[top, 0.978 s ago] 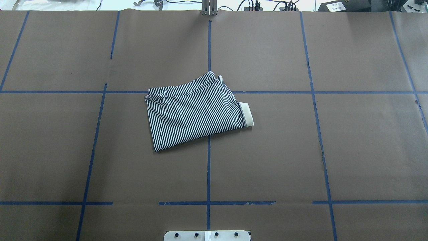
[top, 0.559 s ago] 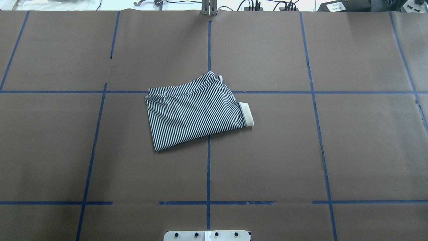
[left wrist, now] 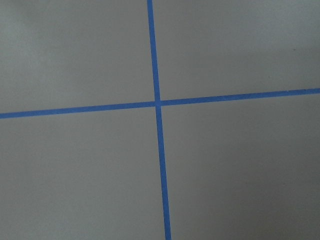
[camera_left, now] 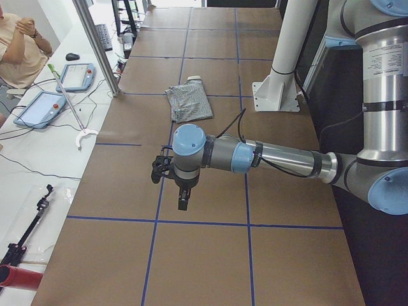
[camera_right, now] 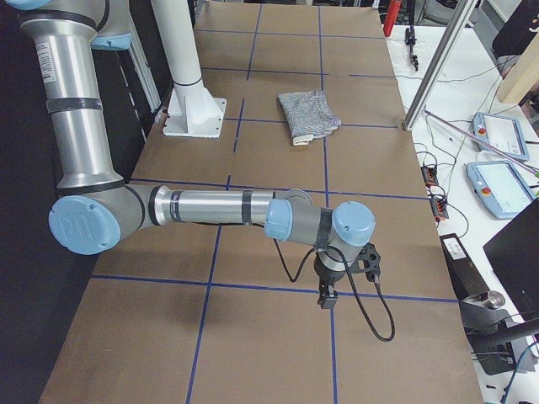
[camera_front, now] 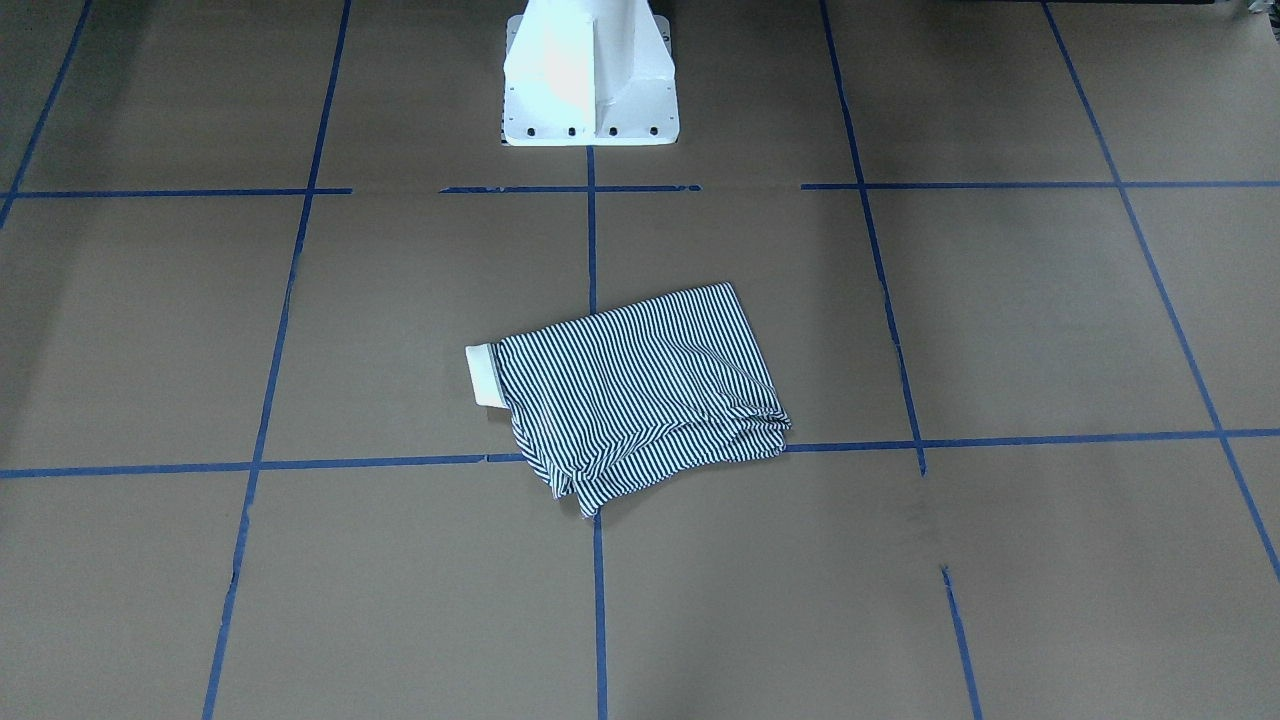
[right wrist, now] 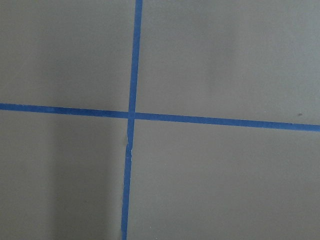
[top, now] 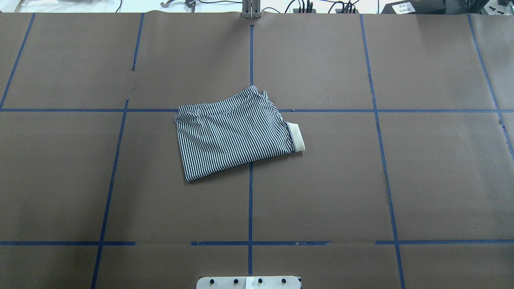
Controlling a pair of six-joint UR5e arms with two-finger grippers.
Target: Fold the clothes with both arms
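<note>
Striped shirt (top: pixel 235 134): folded into a compact, roughly rectangular bundle, lying flat on the brown-papered bench (top: pixel 421 180) just left of centre in the overhead frame. It lies skewed to the blue tape grid (top: pixel 250 200) and covers the crossing of the central line with a horizontal line. A cream band (top: pixel 296 138) shows at its right edge in that frame. Nothing touches the shirt.

Left arm (camera_left: pixel 274 156): reaches across the lower middle of the left side view, well apart from the shirt. Its end effector (camera_left: pixel 182 203) points down above the bench; its opening cannot be determined.

Right arm (camera_right: pixel 210 206): posed likewise in the right side view. Its end effector (camera_right: pixel 327 296) points down, open.

Both wrist cameras show only paper and a tape crossing (left wrist: pixel 157 103).

White pedestal (camera_front: pixel 588 80): top centre of the front view.
</note>
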